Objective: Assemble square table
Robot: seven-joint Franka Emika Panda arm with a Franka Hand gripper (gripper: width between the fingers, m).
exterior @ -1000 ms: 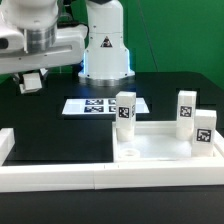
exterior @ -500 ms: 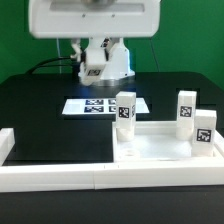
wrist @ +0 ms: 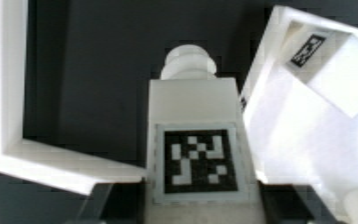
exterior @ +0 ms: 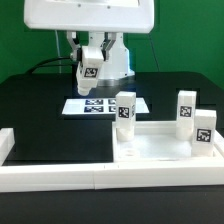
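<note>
Green wall (exterior: 190,40) behind a black table (exterior: 50,115)

Bright, even overhead light — white plastic glares against the black table (exterior: 40,110); both views soft and low-resolution, wrist view blurriest toward 6 o'clock.

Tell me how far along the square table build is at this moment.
Partway. Three legs already stand upright on the square top, though whether they are fully seated cannot be told. In hand: the claw holds the fourth leg in the air above the black table. Left: bring that leg to the top's remaining corner and fit it.
</note>
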